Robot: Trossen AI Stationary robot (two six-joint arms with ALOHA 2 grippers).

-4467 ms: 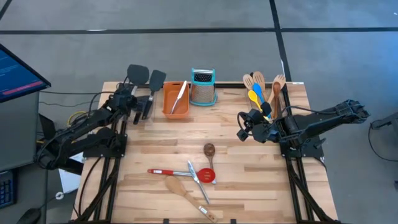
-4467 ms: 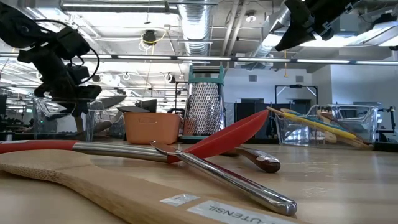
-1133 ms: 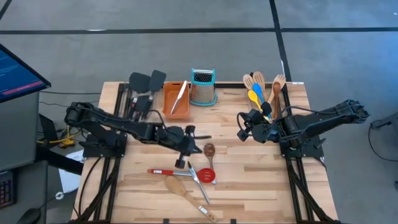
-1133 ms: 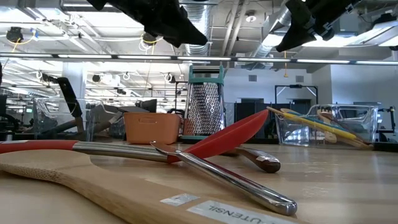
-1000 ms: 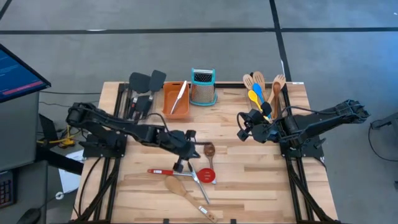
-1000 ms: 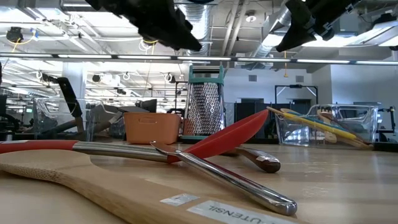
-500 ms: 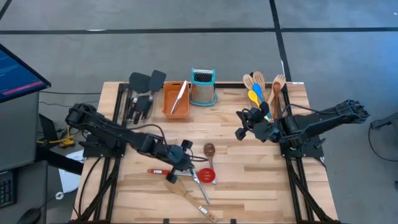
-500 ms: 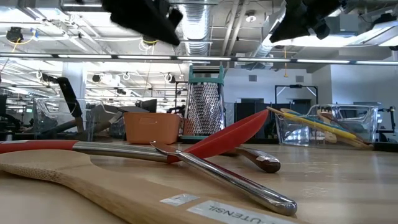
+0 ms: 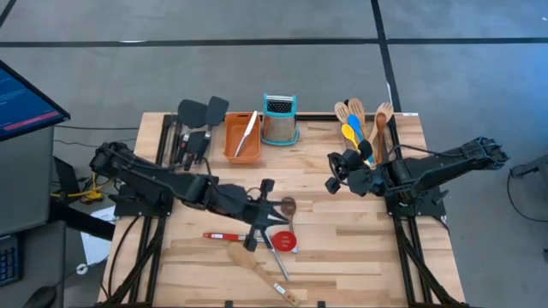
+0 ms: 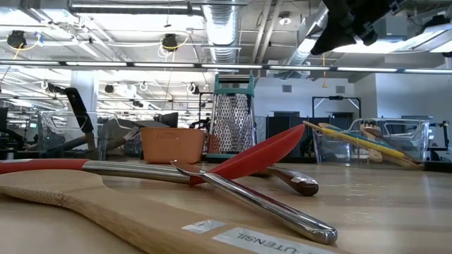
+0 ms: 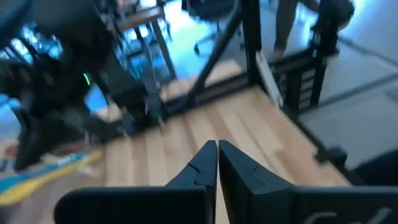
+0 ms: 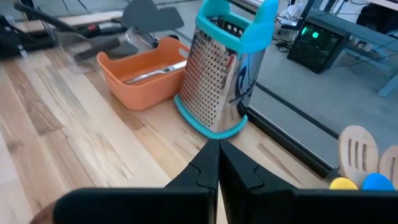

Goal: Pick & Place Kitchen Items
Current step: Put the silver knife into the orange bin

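On the table's near half, four utensils [image 9: 257, 242] lie unsorted under the empty, closed left gripper [image 9: 272, 214]; the right gripper [image 9: 330, 183] waits closed.

1. A red spoon [image 9: 282, 242] with a steel handle lies flat near the bench's front middle, crossed by a steel-handled tool [image 9: 276, 257].
2. A wooden spatula [image 9: 253, 266] lies just in front of them.
3. A dark wooden spoon [image 9: 288, 206] lies flat behind the red one.
4. Wooden, yellow and blue spoons [image 9: 360, 127] are bunched at the back right.
5. Black turners [image 9: 199, 111] sit at the back left.
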